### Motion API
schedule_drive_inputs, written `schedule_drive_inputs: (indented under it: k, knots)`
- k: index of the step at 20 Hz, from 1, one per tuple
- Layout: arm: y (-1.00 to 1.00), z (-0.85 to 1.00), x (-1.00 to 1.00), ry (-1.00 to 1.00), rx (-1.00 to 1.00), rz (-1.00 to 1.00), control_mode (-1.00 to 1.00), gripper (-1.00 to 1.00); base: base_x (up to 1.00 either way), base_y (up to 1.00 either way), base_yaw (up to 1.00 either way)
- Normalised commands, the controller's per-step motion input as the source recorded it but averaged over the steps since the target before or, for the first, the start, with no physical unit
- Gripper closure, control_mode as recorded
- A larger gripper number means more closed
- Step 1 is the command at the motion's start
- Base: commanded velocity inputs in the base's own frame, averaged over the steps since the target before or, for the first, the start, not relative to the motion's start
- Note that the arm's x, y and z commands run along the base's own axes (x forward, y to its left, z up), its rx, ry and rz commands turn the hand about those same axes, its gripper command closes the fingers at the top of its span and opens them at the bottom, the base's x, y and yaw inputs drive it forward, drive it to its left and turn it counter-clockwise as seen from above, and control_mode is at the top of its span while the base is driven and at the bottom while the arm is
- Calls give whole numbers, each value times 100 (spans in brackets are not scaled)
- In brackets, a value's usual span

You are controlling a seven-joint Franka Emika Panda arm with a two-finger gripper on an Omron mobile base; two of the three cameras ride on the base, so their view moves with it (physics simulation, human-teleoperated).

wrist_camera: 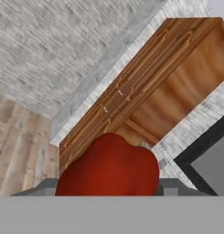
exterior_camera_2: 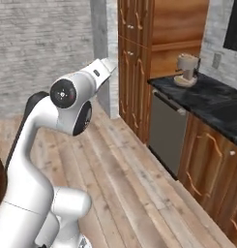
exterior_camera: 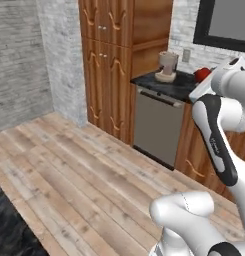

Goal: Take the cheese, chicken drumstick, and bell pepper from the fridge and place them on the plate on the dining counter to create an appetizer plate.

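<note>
A: Where is the bell pepper (wrist_camera: pixel 109 167) at this moment?

B: Low in the middle of the hand view, a glossy red bulk sitting right at the pincer (wrist_camera: pixel 109 189). In the left base view a bit of red shows at the right edge, just beside the white hand (exterior_camera: pixel 202 75). I judge the pincer is clasped around the pepper, jaws held wide by its girth.

A: And the surroundings?

B: A tall wooden cabinet (exterior_camera: pixel 111 65) upper centre, a steel dishwasher front (exterior_camera: pixel 156 125) below a narrow black worktop (exterior_camera_2: pixel 207 101), with a beige coffee machine (exterior_camera_2: pixel 186 69) on it. Plank floor (exterior_camera: pixel 74 170) across the lower left. A dark marbled slab corner (exterior_camera: pixel 6 227) shows at the bottom left of the left base view, perhaps the dining desk.

A: How should the carry go?

B: Keep the clasp steady, hold the pepper high over the floor, and let the base turn smoothly toward that slab. I'd avoid any wrist roll; a round, slick fruit could slip.
</note>
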Motion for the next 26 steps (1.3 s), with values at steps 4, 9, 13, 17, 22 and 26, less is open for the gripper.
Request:
schedule_drive_inputs:
  k: [4, 9, 13, 17, 22, 26]
  knots:
    - [0, 0, 0, 0, 0, 0, 100, 100, 100, -18, 50]
    - [0, 0, 0, 0, 0, 0, 100, 100, 100, -2, 55]
    - [0, 0, 0, 0, 0, 0, 100, 100, 100, 0, 63]
    - [0, 0, 0, 0, 0, 0, 100, 100, 100, -9, 62]
    - [0, 0, 0, 0, 0, 0, 100, 100, 100, -31, 60]
    - [0, 0, 0, 0, 0, 0, 100, 100, 100, -50, 64]
